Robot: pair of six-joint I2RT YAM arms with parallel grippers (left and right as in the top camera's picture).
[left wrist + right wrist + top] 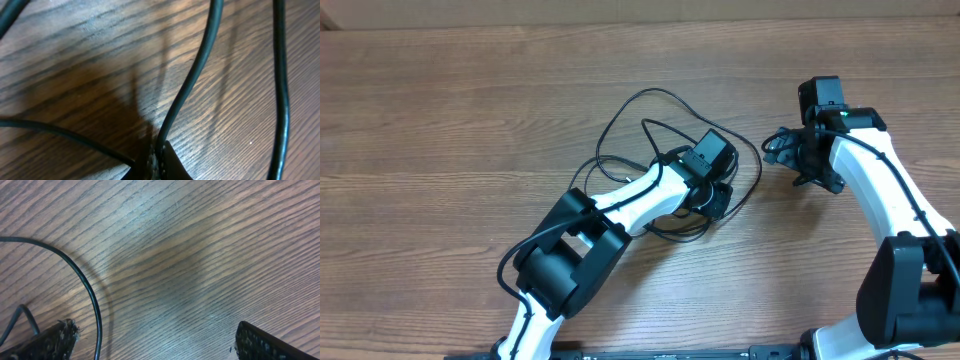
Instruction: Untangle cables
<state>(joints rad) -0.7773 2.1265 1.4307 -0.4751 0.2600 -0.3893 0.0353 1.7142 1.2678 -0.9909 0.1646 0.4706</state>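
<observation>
Thin black cables (pixel 638 118) lie in tangled loops at the table's middle, partly hidden under my left arm. My left gripper (pixel 714 197) is down at the tangle's right side. In the left wrist view, that left gripper (pixel 159 159) is shut on one cable strand (pixel 197 70), which curves up and away from the jaws. Another strand (pixel 281 90) runs past on the right, and a third (pixel 60 131) comes in from the left. My right gripper (pixel 775 150) stands open just right of the loops. A strand (pixel 89 292) passes just inside its left finger (pixel 50 342).
The wooden table (pixel 440 120) stretches out left of and behind the tangle, with its back edge (pixel 620 24) near the top of the overhead view. My left arm (pixel 580 235) lies diagonally over the near table. The right arm (pixel 880 190) stands along the right side.
</observation>
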